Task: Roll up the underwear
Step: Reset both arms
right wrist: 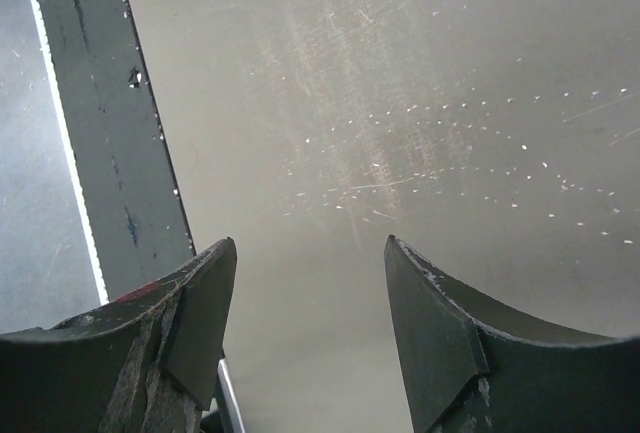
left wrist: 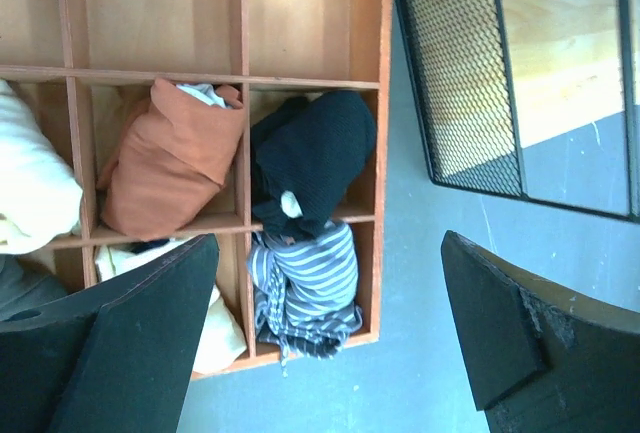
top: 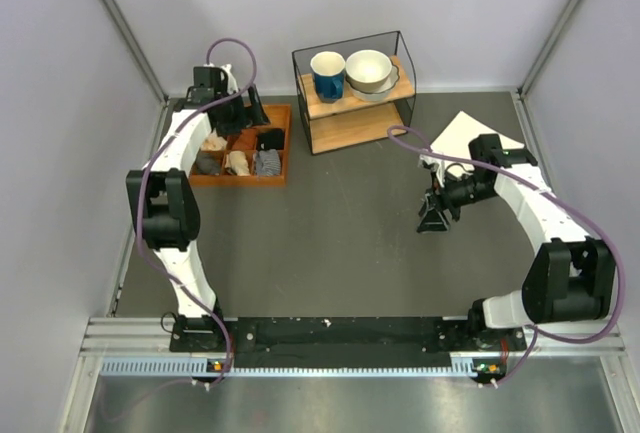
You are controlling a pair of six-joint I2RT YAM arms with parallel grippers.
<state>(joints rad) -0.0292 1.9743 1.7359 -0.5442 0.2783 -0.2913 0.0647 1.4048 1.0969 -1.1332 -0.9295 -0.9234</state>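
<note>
The underwear (left wrist: 312,156) is a black bundle with a small cream patch. It lies rolled in a right-hand compartment of the wooden tray (left wrist: 367,73), and it also shows in the top view (top: 270,139). My left gripper (left wrist: 328,283) hovers open and empty above the tray's near right corner, with its fingers (left wrist: 150,343) apart; in the top view it (top: 243,113) is over the tray (top: 282,181). My right gripper (right wrist: 310,253) is open and empty over bare table, far to the right of the tray in the top view (top: 432,221).
An orange-brown roll (left wrist: 165,168), a striped grey roll (left wrist: 310,283) and cream rolls (left wrist: 35,188) fill neighbouring compartments. A black wire shelf (top: 355,93) with a blue mug (top: 327,75) and bowls (top: 369,71) stands right of the tray. A white sheet (top: 465,135) lies at the back right.
</note>
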